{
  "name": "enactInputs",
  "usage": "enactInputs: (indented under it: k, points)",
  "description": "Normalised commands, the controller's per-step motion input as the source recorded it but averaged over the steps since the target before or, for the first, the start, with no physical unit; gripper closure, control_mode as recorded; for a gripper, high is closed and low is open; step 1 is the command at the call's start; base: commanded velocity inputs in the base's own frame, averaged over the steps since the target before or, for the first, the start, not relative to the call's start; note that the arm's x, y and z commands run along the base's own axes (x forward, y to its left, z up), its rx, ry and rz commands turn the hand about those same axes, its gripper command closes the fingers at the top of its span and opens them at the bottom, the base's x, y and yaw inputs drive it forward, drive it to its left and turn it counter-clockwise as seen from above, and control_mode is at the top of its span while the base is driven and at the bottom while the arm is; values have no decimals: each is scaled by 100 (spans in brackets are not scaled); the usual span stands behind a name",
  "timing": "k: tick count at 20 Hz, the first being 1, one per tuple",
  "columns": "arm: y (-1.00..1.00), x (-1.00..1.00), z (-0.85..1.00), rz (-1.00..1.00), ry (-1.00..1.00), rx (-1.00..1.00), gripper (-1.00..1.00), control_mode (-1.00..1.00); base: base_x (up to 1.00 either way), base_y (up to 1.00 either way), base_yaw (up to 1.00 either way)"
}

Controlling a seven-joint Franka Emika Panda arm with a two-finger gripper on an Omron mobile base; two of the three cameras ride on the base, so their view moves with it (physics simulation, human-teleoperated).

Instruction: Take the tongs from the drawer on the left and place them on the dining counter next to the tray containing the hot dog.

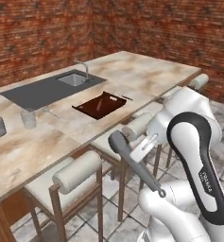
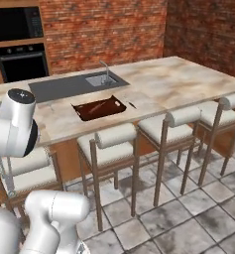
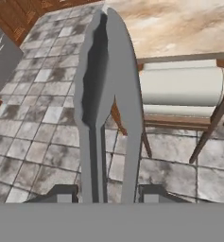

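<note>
1. we have the tongs clenched in the gripper: in the hand view the two dark finger tips sit against either side of the tongs' arms at the bottom centre, and the grey arms run up to the top of the frame.
2. in the left base view the same tongs show at the lower centre, slanting from a rounded end at the upper left down toward the arm at the lower right, over the stools and not over the stone top.
3. so we judge the fetching from the drawer to be done and the carrying step to be in hand (the placing is not yet done).
4. the tray lies in the middle of the left base view on the dining counter, with the hot dog as a slim tan piece on it; a sink sits beyond it toward the upper left.
5. in the right base view the tray sits left of centre, near the counter's front edge.
6. next, we think, the arm must reach up and forward over the stools to bring the tongs above the bare stone just beside the tray, then lower them flat and let go.
7. we should keep them clear of the tray's rim.
</note>
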Motion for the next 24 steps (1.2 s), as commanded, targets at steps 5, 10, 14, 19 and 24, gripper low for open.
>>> enactInputs:
  k: [5, 10, 14, 19, 24]
  points:
    - [0, 0, 0, 0, 0, 0, 100, 100, 84, -63, 34]
    - [0, 0, 0, 0, 0, 0, 100, 100, 66, -71, 29]
    - [0, 0, 0, 0, 0, 0, 100, 100, 37, -24, 18]
    - [0, 0, 0, 0, 0, 0, 100, 100, 18, 1, 5]
    - [0, 0, 0, 0, 0, 0, 100, 100, 48, 13, 0]
